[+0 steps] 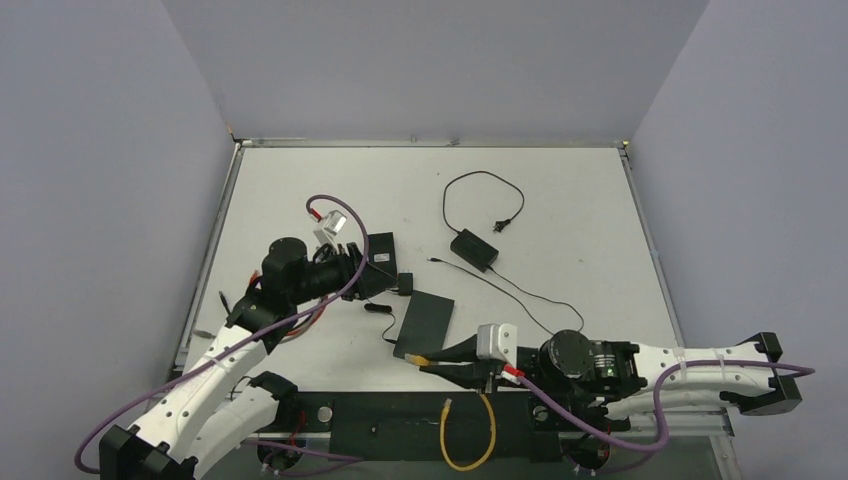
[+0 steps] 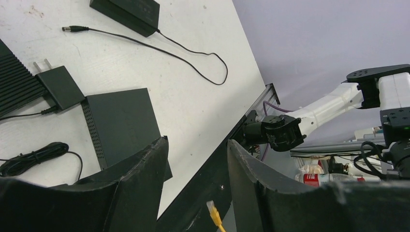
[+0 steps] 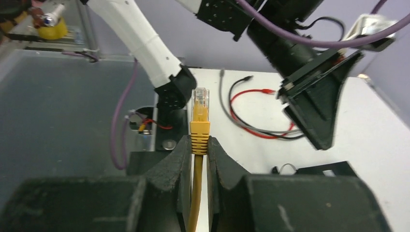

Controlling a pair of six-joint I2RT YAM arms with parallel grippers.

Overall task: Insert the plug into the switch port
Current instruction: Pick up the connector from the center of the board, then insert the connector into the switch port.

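Plug (image 3: 200, 99): clear RJ45 connector with a yellow boot, on the end of a yellow Ethernet cable (image 1: 491, 430). Right gripper (image 3: 199, 145) has its jaws pressed in on the yellow boot, one finger on each side. The clear connector stands fully proud of the fingertips, upright in the wrist view, and the cable runs back down between the fingers.

Top view: the right arm is held high above the near edge of the table (image 1: 560, 200), with the gripper pointing left. The plug tip is well above the near corner of the switch (image 1: 423, 322). They do not touch. The port face is not visible in any view. The rest of the cable hangs in a loop over the front rail.

Left gripper (image 2: 197, 145): jaws spread, nothing between them. The switch lies flat on the table beside the left finger (image 2: 145, 179), which covers the switch's near corner in the wrist view. Vent holes show along the switch's side.

Other items on the table:
- a ribbed black box (image 2: 14, 82) at the left edge of the left wrist view
- a wall adapter (image 2: 58, 86) with two prongs, just beside the switch
- a power brick (image 2: 128, 8) farther out, its barrel lead loose on the surface
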